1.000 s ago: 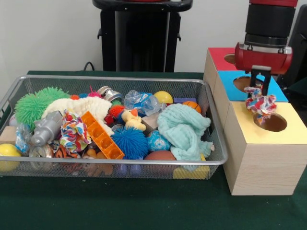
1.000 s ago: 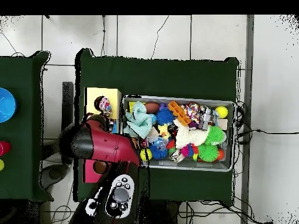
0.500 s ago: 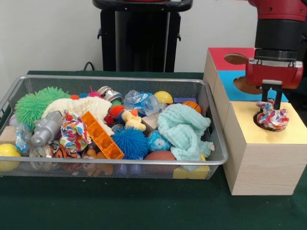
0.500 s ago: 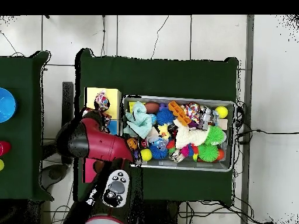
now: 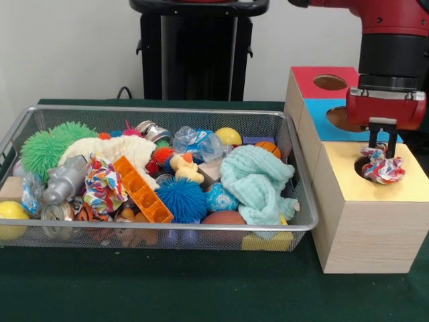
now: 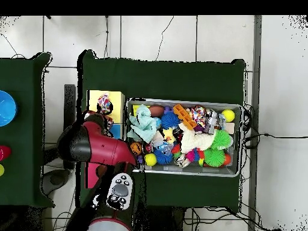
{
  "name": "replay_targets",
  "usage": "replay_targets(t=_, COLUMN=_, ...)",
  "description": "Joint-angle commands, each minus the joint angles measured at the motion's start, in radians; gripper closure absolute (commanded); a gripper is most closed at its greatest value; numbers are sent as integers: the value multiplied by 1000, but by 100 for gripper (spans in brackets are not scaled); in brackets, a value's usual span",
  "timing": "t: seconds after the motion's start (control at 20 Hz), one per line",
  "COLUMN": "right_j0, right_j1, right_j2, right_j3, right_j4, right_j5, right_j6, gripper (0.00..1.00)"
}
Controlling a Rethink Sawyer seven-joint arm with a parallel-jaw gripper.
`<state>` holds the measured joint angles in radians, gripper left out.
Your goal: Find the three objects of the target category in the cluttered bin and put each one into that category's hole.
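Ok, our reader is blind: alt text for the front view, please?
A red robot arm's end effector rests on a frilly fabric ball in the yellow box's hole. Left, a wire basket overflows with toys.

Still over the yellow-topped box [image 5: 373, 191], at three o'clock of the bin [image 5: 299, 194]: pincer [image 5: 382, 149], shifted toward three o'clock and slightly lower in the front view. No longer dangling in the air: fabric ball [image 5: 382, 168], sunk partly into the hole [image 5: 369, 169], resting on its rim. Red-topped box's opening [image 5: 330, 82] uncovered, plainly visible.
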<state>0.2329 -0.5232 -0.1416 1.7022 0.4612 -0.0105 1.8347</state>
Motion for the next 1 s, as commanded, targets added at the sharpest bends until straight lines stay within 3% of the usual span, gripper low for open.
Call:
replay_targets(t=0.05, right_j0=-35, right_j1=79, right_j2=124, right_j3=35, right_j4=1, right_j5=-55, right_j6=233, gripper=100)
replay_targets(t=0.5, right_j0=-22, right_j1=72, right_j2=85, right_j3=92, right_j4=4, right_j5=-34, right_j6=239, gripper=100)
replay_targets(t=0.85, right_j0=-16, right_j1=125, right_j2=68, right_j3=96, right_j4=45, right_j5=2, right_j6=259, gripper=100)
replay_targets(t=1.0, right_j0=-17, right_j1=152, right_j2=65, right_j3=85, right_j4=40, right_j5=-26, right_j6=248, gripper=100)
